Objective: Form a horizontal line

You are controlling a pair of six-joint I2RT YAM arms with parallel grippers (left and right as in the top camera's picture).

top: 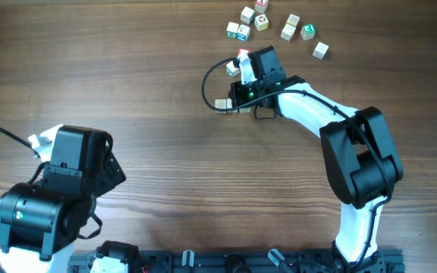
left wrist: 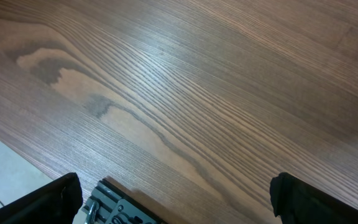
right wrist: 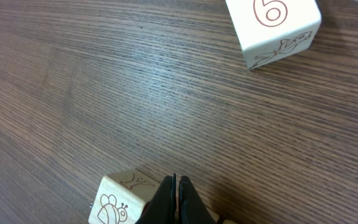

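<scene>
A short row of pale wooden cubes (top: pixel 226 105) lies at upper centre of the table, partly hidden under my right gripper (top: pixel 243 89). In the right wrist view the right gripper (right wrist: pixel 178 186) is shut with nothing between its fingers. Its tips rest against a cube with a Y on top and a bee on its side (right wrist: pixel 120 198). A cube with a red 6 (right wrist: pixel 272 25) lies apart, farther ahead. My left gripper (left wrist: pixel 176 193) is open and empty over bare wood; its arm (top: pixel 59 182) is at the lower left.
Several loose cubes with red, green and blue marks (top: pixel 268 23) are scattered at the top right. Two more cubes (top: pixel 238 62) sit just above the right gripper. A black cable (top: pixel 207 87) loops left of it. The table's near edge (left wrist: pixel 114 186) shows under the left gripper.
</scene>
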